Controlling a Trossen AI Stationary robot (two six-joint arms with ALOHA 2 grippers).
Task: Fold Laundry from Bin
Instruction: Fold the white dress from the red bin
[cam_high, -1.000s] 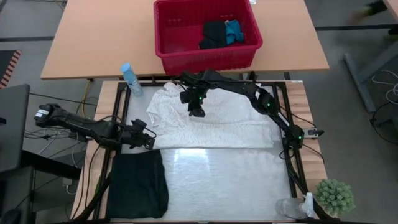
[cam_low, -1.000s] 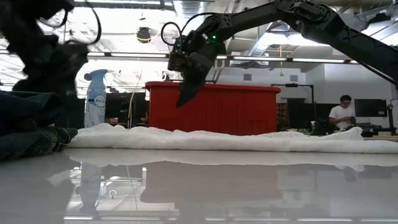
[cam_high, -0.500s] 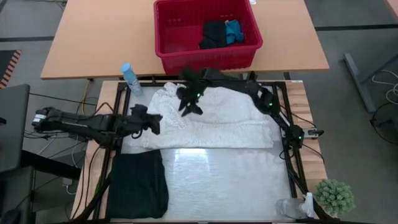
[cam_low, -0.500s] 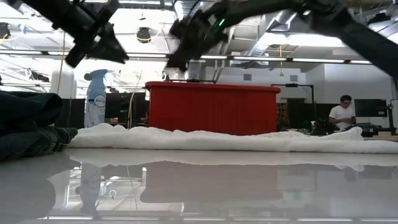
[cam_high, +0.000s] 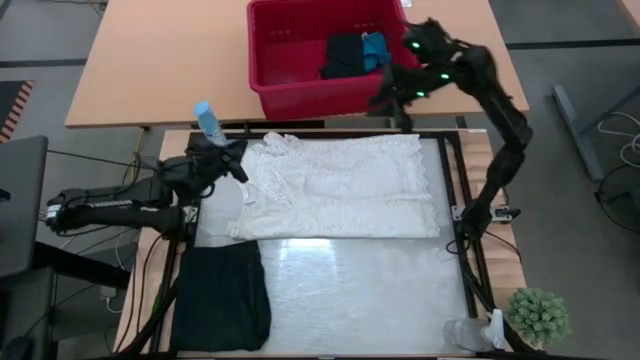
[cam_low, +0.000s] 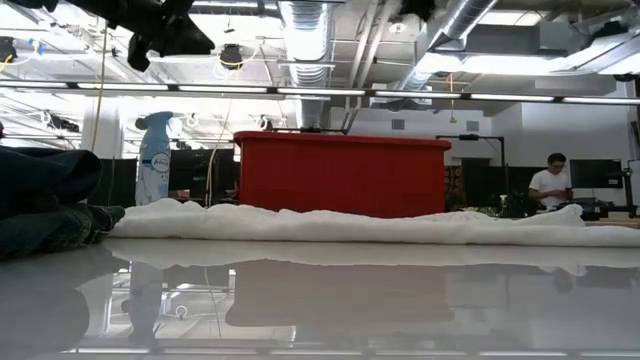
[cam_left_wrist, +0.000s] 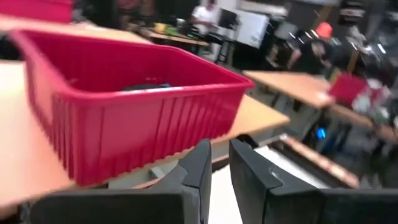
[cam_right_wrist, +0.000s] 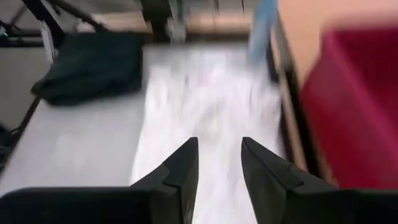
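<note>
Across the glossy table (cam_high: 350, 290) a white garment (cam_high: 340, 188) lies spread, mid-fold. Left gripper (cam_left_wrist: 216, 163) hovers, jaws narrowly parted, empty; right gripper (cam_right_wrist: 217, 160) hangs by the bin (cam_high: 290, 80), part-open, empty. Next comes regrasping an edge, I judge.

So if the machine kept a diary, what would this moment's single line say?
white garment spread flat on table | folded black garment at front left | left gripper empty by its corner | right gripper empty beside red bin
</note>
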